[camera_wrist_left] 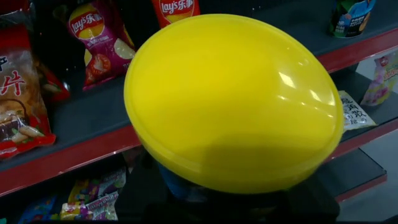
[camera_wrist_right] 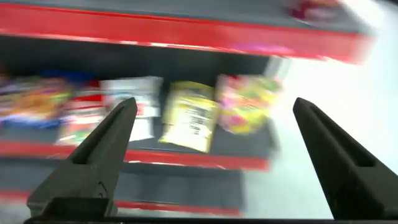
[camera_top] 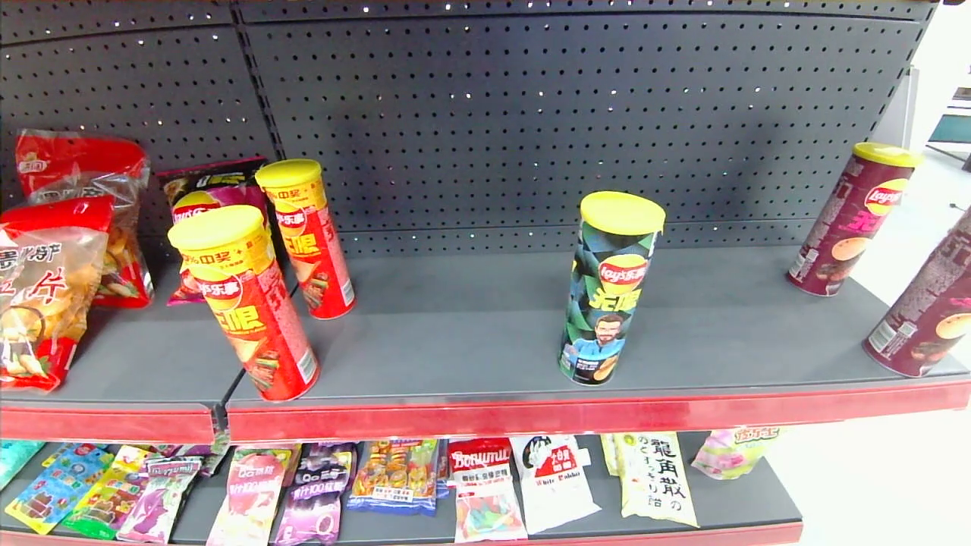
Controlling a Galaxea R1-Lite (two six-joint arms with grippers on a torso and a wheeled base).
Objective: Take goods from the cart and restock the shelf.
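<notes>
Where head view looks, shelf carries red cans, green can, maroon cans, snack bags.
Left wrist view: yellow-lidded can before shelf; left pincer: grip cannot be told.
Right wrist view: right pincer wide apart, empty, facing lower-shelf sweet packets.

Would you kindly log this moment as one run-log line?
left: carrying yellow-lidded can | right end effector: open, empty | shelf: partly stocked

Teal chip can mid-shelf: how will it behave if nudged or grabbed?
The teal can stands tall and narrow on the shelf, so a high push probably tips it. Round, so it likely rolls once down. Walls look rigid; glossy wrap may be slippery.
</notes>
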